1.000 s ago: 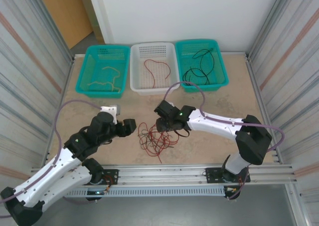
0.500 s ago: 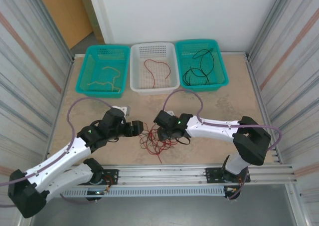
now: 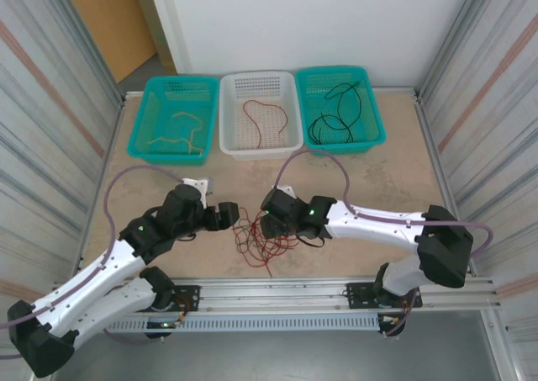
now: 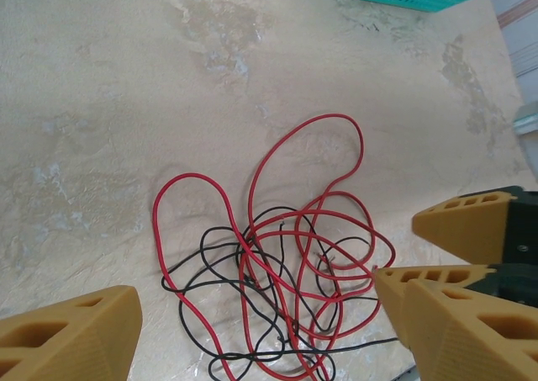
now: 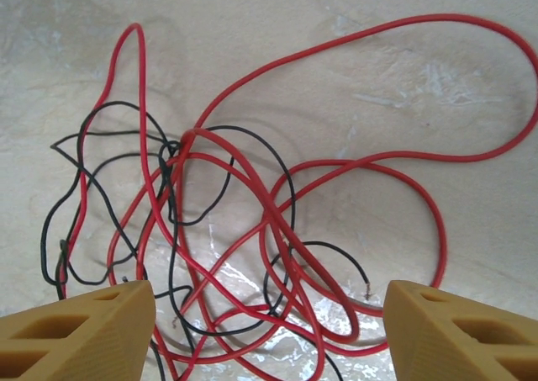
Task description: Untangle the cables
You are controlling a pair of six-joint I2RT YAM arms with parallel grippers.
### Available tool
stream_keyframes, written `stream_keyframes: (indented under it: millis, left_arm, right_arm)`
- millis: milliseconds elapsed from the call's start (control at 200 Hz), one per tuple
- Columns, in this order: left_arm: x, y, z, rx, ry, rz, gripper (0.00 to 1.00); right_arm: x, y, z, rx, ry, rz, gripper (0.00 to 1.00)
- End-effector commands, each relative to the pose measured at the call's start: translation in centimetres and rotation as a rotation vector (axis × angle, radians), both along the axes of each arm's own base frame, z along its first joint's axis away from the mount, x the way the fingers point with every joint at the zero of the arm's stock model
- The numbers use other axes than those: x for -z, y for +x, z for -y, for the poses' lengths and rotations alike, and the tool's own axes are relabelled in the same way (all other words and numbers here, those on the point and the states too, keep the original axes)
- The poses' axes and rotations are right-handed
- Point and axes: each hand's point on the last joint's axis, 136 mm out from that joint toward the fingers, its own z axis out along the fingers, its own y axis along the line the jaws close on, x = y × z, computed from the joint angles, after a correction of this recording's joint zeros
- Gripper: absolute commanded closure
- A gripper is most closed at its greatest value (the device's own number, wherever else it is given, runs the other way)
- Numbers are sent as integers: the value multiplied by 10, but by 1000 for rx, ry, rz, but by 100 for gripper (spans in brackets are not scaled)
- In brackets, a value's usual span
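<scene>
I am hovering the left gripper [image 3: 229,216] and right gripper [image 3: 268,222], both spread and empty, beside the red and black cables [image 3: 266,240] tangled on the tabletop [image 3: 382,175]. I am judging it best to pinch one loose red strand and draw it out slowly.

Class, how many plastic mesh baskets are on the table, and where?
3, in a row at the far edge of the beige table: teal plastic mesh basket on the left, white plastic mesh basket in the middle, second teal plastic mesh basket on the right. None looks hidden.
</scene>
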Motion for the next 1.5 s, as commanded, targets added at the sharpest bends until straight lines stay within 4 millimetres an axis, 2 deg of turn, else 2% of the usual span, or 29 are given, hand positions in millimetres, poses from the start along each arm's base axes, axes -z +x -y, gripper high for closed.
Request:
stream_keyframes:
  millis: [0,105,205,235,301,361,436,591,706,772,817,857,942,977,1062,1237,1383,1493]
  left_arm:
    - [4,0,-5,-27,-6,-5,18]
    - [-1,-1,-4,-17,-3,1,18]
    - [-5,0,-7,-20,13,15,18]
    - [-6,0,-8,-20,15,22,18]
    - [-9,1,-8,-17,19,38,18]
    - [-13,3,-10,-25,24,50,20]
    - [-22,7,-11,-37,14,83,23]
    - [-54,12,-10,-31,-32,194,27]
    - [-79,12,-8,-1,-45,273,34]
    - [-90,12,-10,3,-44,312,35]
    - [-94,12,-11,5,-41,327,35]
    - [-96,12,-11,6,-39,333,36]
    - [-96,11,-9,19,-40,333,41]
    - [-95,11,-8,25,-41,329,42]
    - [-88,9,-4,46,-41,303,42]
    - [-70,8,4,92,2,221,40]
    - [-69,9,6,100,16,216,36]
    - [-75,12,6,99,25,233,36]
  right_arm:
    - [10,8,5,14,-87,8,32]
    - [23,13,20,42,-139,-8,33]
    - [31,15,27,58,-138,-33,41]
    - [32,15,28,57,-141,-30,45]
    - [30,18,27,48,-139,-21,63]
    - [22,22,22,30,-133,1,74]
    - [7,30,16,7,-122,42,81]
    - [-28,39,7,-17,-69,119,100]
    - [-58,38,6,-36,-29,207,100]
    - [-67,36,7,-42,-11,225,100]
    - [-66,34,9,-43,-8,215,89]
    - [-60,33,13,-29,-20,200,74]
    - [-34,34,27,28,-66,143,46]
    - [-22,33,32,52,-83,109,41]
    - [2,30,35,61,-104,37,42]
    - [34,24,30,62,-150,-35,47]
    - [43,29,31,88,-240,6,57]
    - [42,35,27,87,-285,43,73]
